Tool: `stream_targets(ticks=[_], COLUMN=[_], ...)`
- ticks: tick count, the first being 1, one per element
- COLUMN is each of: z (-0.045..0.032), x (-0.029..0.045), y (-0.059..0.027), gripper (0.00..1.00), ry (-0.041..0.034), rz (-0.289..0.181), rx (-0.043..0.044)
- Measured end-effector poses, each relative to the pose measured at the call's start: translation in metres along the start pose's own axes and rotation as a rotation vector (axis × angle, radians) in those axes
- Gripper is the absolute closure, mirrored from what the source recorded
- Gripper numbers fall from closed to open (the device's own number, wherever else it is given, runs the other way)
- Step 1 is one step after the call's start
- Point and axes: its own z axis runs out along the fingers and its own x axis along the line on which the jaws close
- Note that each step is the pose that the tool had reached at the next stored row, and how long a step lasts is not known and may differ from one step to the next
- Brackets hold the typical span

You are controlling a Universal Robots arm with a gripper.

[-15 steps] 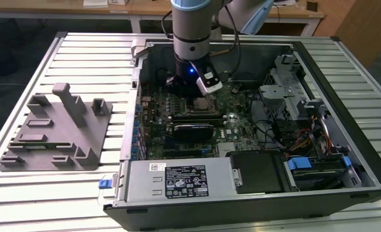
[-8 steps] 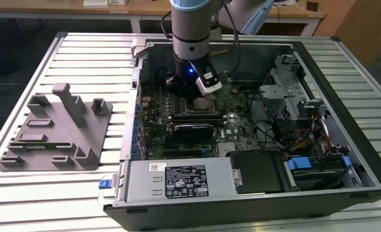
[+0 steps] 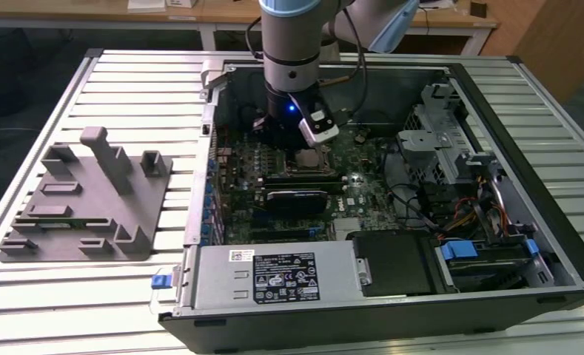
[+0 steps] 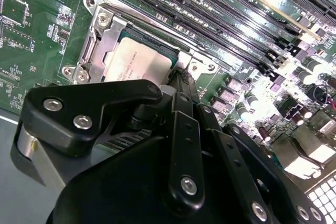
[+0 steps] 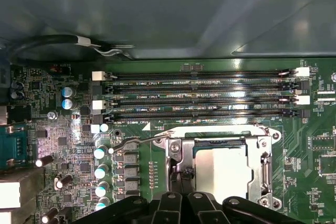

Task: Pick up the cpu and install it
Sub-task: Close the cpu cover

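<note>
Exterior view's left: grey fixture [image 3: 84, 200] on the table, well apart from the open computer case [image 3: 528, 148]; not a factor.

Mid-case: the arm hangs over the motherboard [image 3: 371, 177], with the gripper [image 4: 182, 77] down at the socket frame [image 4: 100, 30].

The pincer looks closed, tips together, nothing between them (judged from both wrist views).

The cpu [image 4: 137, 62] lies flat inside the socket, silver top up. In the first wrist view the gripper [image 5: 180, 179] sits just beside one edge of the cpu [image 5: 220, 163], over the frame. I cannot tell if they touch.

Risks:
- A sideways drift of the closed tips could catch the chip's edge and tilt it in the socket, which probably means damaged contacts underneath.
- The wire lever [image 5: 134, 141] is near and could snag.
- The memory slots [image 5: 199, 93] are beyond the socket, so less exposed.
</note>
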Motion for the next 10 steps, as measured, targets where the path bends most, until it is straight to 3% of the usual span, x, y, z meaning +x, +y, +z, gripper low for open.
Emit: stream_targets(ticks=[10], z=[-0.007], x=[-0.0002], y=[0.0], gripper=[0.89], ry=[-0.0001], rz=[0.0], rx=[0.0001])
